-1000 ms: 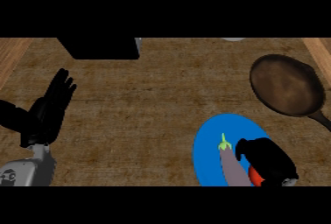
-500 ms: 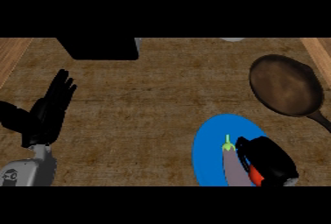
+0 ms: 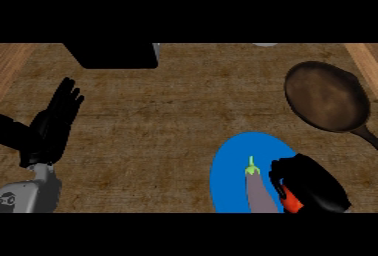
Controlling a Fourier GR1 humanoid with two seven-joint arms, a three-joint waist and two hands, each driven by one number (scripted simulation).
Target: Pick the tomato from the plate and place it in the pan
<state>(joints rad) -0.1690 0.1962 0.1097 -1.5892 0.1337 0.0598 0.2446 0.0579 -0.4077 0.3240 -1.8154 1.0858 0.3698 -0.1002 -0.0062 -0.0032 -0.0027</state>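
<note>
1. The tomato (image 3: 291,202) showed in the head view only as a small red patch at the lower right of the frame, mostly hidden under the black right hand (image 3: 310,185).
2. The right hand was curled round the tomato, its fingers wrapped over the top of it, and it sat over the right part of the blue plate (image 3: 236,175).
3. The plate lay at the lower right of centre on the brown bench (image 3: 184,110), its lower edge cut off by the bottom of the view.
4. An eggplant (image 3: 260,192), purple-grey with a green stem pointing up the frame, lay on the plate just left of the right hand, touching or nearly touching it; which of the two, I could not tell.
5. The pan (image 3: 325,97), dark brown and round, lay at the upper right of the frame, well apart from the plate, with its handle running down toward the right edge.
6. The left hand (image 3: 52,125) showed at the left of the frame, open, fingers straight and pointing toward the top, resting above its grey forearm (image 3: 29,195) at the lower left corner.
7. A black box-like object (image 3: 118,55) stood at the upper left of centre, against the top of the view.
8. A small pale object (image 3: 266,44) showed at the top edge right of centre, too cut off to identify.
</note>
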